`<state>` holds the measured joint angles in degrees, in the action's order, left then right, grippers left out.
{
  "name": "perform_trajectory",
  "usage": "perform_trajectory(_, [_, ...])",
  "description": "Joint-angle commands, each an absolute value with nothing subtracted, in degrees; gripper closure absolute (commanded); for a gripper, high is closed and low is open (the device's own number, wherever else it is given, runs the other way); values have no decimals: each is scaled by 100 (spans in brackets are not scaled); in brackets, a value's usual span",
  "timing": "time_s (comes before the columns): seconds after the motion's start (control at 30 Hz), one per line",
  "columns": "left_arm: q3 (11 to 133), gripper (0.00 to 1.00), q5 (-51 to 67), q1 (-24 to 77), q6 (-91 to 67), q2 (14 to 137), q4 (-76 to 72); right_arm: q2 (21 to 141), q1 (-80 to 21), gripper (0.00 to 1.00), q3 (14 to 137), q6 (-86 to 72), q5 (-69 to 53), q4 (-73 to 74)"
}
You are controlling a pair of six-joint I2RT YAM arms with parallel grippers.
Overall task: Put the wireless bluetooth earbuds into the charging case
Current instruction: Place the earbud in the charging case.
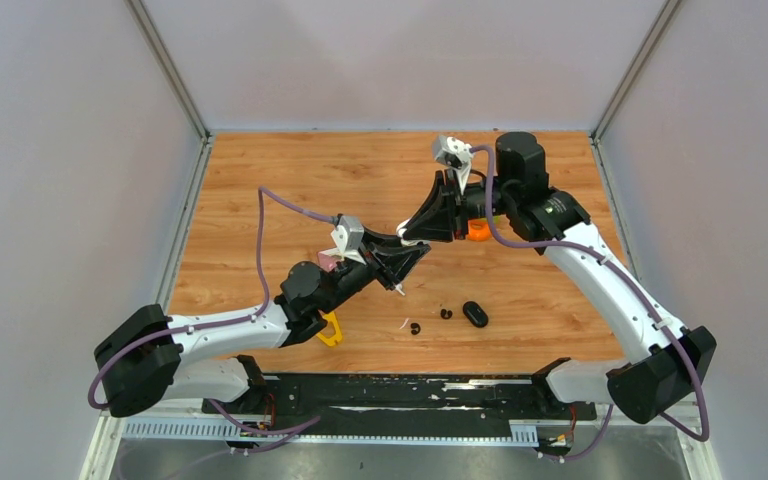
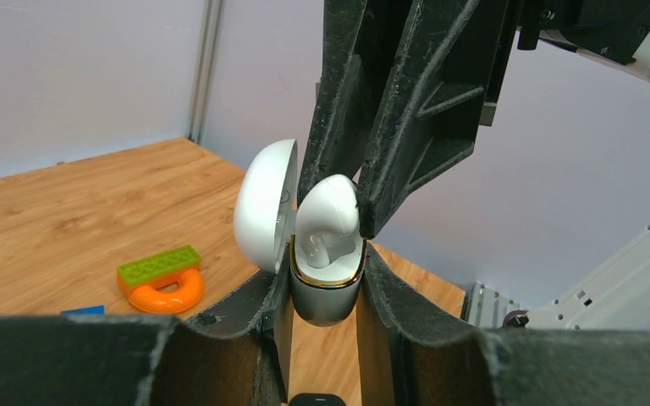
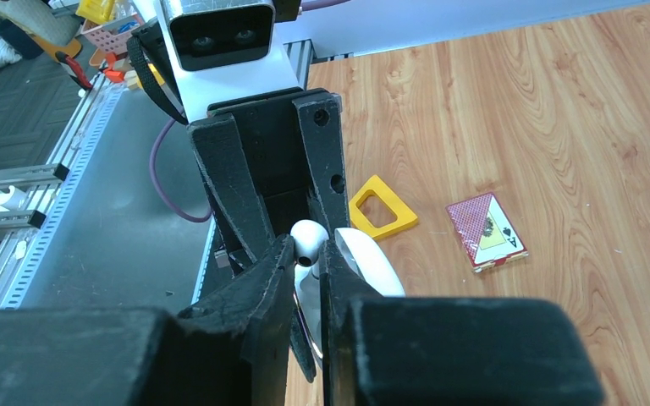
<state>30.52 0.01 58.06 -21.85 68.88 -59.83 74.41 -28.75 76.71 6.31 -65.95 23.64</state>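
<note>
My left gripper (image 2: pixel 326 283) is shut on the grey base of a white charging case (image 2: pixel 325 296), held up with its lid (image 2: pixel 264 205) open to the left. My right gripper (image 3: pixel 309 254) is shut on a glossy white earbud (image 3: pixel 308 240) and comes in nearly level from the right, with the bud (image 2: pixel 328 222) sitting partly in the case's cavity. In the top view both grippers meet above the table's middle (image 1: pixel 407 243). Two black earbuds (image 1: pixel 416 328) (image 1: pixel 446 314) and a small white one (image 1: pixel 403 323) lie on the table near the front.
A black oval case (image 1: pixel 475 314) lies beside the black buds. An orange ring with a green block (image 2: pixel 162 279) is behind the grippers. A yellow triangular block (image 3: pixel 381 217) and a red-backed playing card (image 3: pixel 485 230) lie under the left arm.
</note>
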Motion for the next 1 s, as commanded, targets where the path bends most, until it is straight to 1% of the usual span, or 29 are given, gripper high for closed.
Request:
perform_trajectory(0.0, [3323,100,-149,5824,-2206,6740,-6277,7248,-2894,85,7600,761,-6684,2311])
perform_trajectory(0.17, [3343,100,-86,5822,-2211,6772,-6316,7257,-2902,85,7477,636,-6686,2120])
perform_trajectory(0.47, [3323,100,-151,5826,-2118,6642,-6231,7216,-2909,83,7383,987,-6524,2371])
perform_trajectory(0.83, [3243,100,-117,5823,-2172,6662,-6266,7231,-2908,75,7514,1161,-6351,2569])
perform_trajectory(0.97, [3201,100,-98,5826,-2205,6697,-6275,7229,-2910,66,7686,1387,-6268,2858])
